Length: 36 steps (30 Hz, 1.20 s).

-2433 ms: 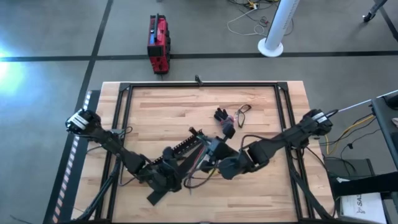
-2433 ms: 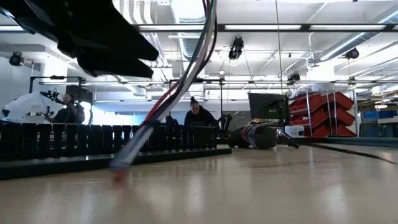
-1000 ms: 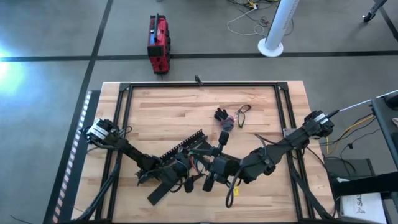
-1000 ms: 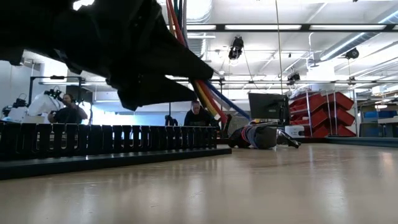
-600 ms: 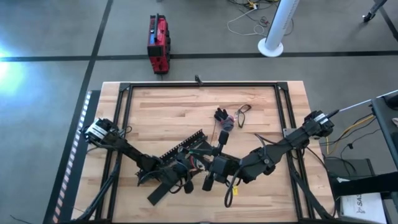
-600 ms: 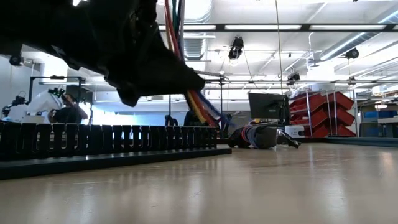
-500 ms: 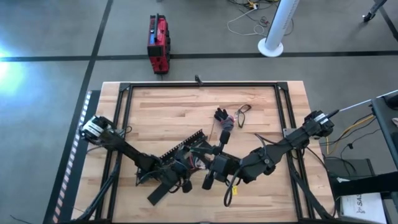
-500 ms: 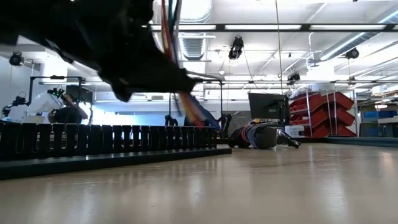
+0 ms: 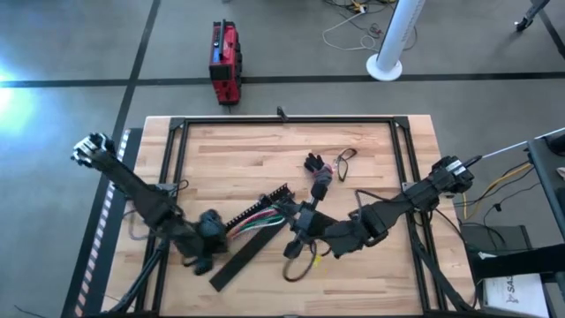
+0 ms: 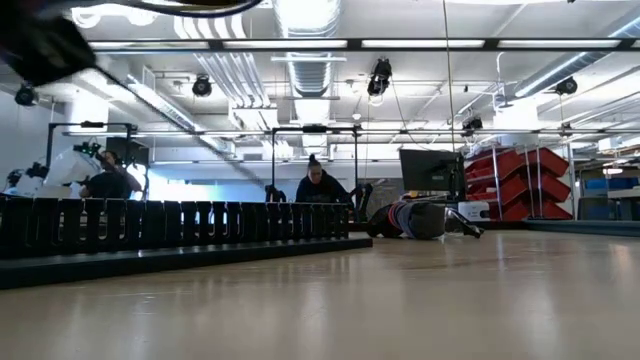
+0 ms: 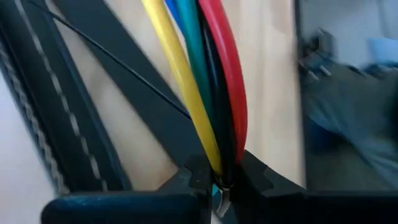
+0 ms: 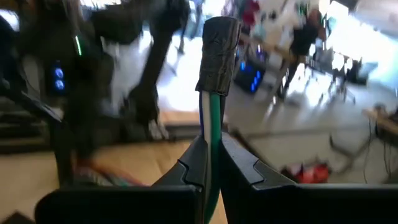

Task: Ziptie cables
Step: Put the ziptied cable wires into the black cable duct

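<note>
Overhead, wood table (image 9: 229, 159); red box (image 9: 224, 60) beyond.

red box (image 9: 224, 63) on floor | white post (image 9: 394, 38) | notched black rail (image 9: 257, 204) on table

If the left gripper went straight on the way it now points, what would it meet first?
The left gripper, shut on the cables, would probably meet the black strip or the tabletop below it; height unclear.

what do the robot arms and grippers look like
Both arms are dark, slim and jointed, each with a pale grey-white patch at the base joint and thin black cables trailing beside it. The left gripper and right gripper have matte black fingers with angled inner edges.
</note>
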### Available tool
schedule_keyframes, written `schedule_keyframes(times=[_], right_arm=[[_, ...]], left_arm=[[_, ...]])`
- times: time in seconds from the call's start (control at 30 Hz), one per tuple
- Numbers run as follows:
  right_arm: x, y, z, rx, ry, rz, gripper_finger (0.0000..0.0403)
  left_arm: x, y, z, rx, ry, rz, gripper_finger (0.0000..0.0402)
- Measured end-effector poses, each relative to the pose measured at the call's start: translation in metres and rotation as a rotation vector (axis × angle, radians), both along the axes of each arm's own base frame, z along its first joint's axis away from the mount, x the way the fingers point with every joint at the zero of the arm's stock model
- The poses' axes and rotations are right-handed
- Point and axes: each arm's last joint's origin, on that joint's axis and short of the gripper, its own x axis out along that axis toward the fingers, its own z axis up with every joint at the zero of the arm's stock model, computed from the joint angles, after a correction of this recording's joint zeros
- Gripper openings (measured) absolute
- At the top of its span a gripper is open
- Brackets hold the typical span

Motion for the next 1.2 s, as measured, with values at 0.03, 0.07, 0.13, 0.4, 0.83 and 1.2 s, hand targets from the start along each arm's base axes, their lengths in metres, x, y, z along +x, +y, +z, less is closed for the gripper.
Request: schedule_keyframes(times=[0.03,0.07,0.13,0.4,0.83,1.2], right_arm=[[0.000,-0.002,-0.004,0.021,0.022,-0.013,0.0009],[-0.001,-0.004,-0.008,0.042,0.038,-0.026,0.0009],[-0.002,-0.006,-0.017,0.078,0.060,-0.046,0.0009],[-0.001,-0.019,-0.054,0.221,0.100,-0.050,0.0008],[0.001,-0.050,-0.104,0.307,0.083,-0.074,0.0008],[0.000,-0.086,-0.135,0.427,-0.001,-0.071,0.0008]], left_arm=[[-0.008,0.003,0.007,-0.037,0.031,-0.008,0.0013],[-0.016,0.006,0.014,-0.082,0.071,-0.011,0.0016],[-0.028,0.011,0.030,-0.162,0.141,-0.005,0.0020],[-0.052,0.027,0.081,-0.242,0.396,0.096,0.0021],[-0.026,-0.008,0.088,-0.389,0.734,0.098,0.0021],[-0.013,0.003,0.034,-0.308,0.920,0.141,0.0021]])
